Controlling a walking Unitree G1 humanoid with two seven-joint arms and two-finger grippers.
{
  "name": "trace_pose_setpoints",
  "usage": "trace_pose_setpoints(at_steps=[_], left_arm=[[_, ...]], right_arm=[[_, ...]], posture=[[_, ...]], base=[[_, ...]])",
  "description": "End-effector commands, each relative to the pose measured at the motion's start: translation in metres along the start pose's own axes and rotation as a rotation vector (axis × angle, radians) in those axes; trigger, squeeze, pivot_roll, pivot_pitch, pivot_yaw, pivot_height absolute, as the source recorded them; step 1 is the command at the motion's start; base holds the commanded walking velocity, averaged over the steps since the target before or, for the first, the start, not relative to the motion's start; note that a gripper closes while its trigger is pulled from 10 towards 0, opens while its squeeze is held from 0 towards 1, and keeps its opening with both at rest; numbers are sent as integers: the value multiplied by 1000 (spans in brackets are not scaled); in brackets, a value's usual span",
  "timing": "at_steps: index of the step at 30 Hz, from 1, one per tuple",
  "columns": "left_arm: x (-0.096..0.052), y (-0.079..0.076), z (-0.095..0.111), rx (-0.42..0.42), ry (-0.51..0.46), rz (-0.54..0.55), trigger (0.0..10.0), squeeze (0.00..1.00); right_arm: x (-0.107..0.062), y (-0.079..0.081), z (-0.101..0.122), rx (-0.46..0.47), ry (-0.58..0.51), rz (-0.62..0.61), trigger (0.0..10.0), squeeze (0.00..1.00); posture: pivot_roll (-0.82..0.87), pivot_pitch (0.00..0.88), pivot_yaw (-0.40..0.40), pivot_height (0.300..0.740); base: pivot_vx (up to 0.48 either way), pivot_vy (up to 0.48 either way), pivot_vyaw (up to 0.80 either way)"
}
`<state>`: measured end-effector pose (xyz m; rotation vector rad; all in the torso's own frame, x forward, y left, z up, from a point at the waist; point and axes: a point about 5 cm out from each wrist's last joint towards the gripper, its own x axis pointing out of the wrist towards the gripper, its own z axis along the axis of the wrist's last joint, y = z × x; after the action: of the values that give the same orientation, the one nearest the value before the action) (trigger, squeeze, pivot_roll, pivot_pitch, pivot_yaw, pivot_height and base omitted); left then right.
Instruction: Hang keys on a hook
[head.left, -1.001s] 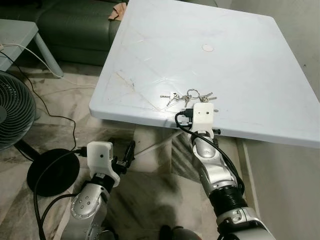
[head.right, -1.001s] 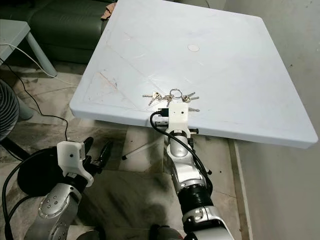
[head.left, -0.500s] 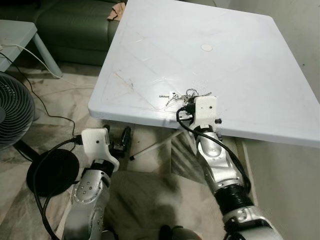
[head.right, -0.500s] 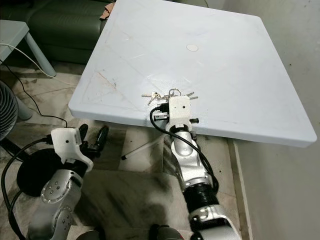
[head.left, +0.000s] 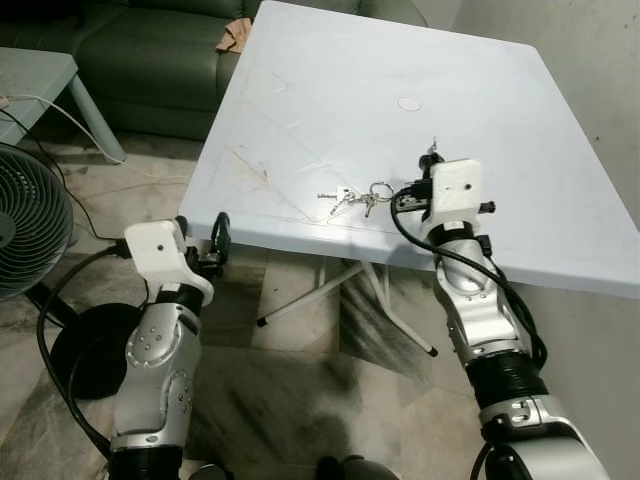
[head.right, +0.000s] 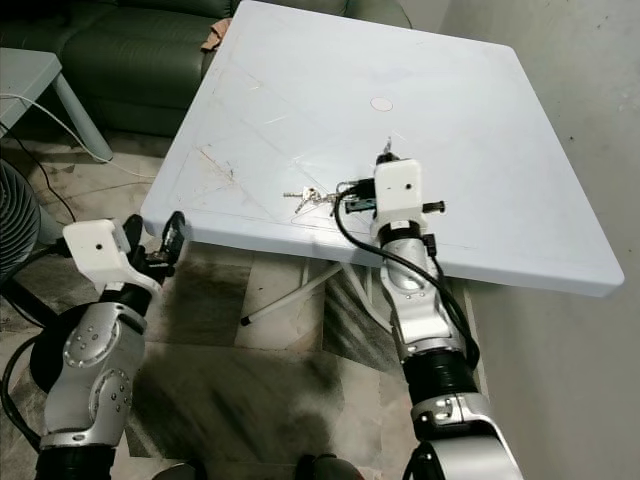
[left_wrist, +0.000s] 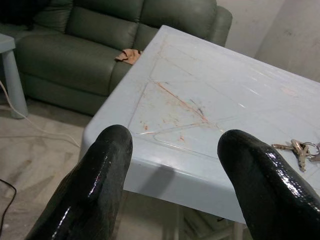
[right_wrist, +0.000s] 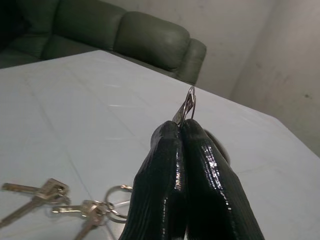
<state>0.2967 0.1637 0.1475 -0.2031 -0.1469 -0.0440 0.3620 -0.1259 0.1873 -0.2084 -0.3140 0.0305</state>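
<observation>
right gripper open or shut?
Shut: right gripper fingers pressed together, pinching a metal ring; keys lie on the table.

Two silver arms with white wrist housings

Left gripper (left_wrist: 175, 185) and right gripper (right_wrist: 182, 150) have glossy black rounded fingers; black cables loop from white camera blocks along jointed silver segments.

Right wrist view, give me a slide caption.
Right hand pinches a key ring above the white table; keys lie below.

I see a white table (head.left: 300, 90) w/ a green sofa (head.left: 150, 60) behind, tan cloth (head.left: 236, 35) on it, fan (head.left: 30, 230) at left, marble floor (head.left: 290, 390).
</observation>
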Motion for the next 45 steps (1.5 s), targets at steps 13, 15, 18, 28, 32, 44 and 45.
trace_pose_setpoints(at_steps=[13, 15, 18, 28, 32, 44, 45], left_arm=[[7, 13, 10, 34, -41, 24, 10000, 0], [5, 16, 9, 27, -44, 32, 10000, 0], [-2, 23, 1, 40, -25, 71, 10000, 0], [-23, 43, -14, 53, 16, 119, 10000, 0], [-24, 52, -8, 55, 7, 149, 10000, 0], [6, 53, 22, 124, -41, 134, 10000, 0], [8, 54, 25, 120, -48, 138, 10000, 0]], right_arm=[[-18, -1, 9, 320, -47, 188, 10000, 0], [-23, -1, 5, 316, -41, 188, 10000, 0], [-35, -2, -6, 316, -19, 200, 10000, 0], [-50, -6, -26, 370, 32, 231, 10000, 0], [-49, -6, -30, 355, 61, 232, 10000, 0], [-37, 1, -33, 319, 100, 213, 10000, 0], [-36, 2, -32, 318, 100, 223, 10000, 0]], posture=[[-86, 0, -85, 740], [-84, 0, -82, 740], [-84, 0, -73, 740], [-86, 0, -64, 740], [-84, 0, -59, 740], [-69, 0, -43, 740], [-69, 0, -42, 740]], base=[[0, 0, 0], [0, 0, 0], [0, 0, 0], [0, 0, 0], [0, 0, 0], [0, 0, -485], [0, 0, -725]])
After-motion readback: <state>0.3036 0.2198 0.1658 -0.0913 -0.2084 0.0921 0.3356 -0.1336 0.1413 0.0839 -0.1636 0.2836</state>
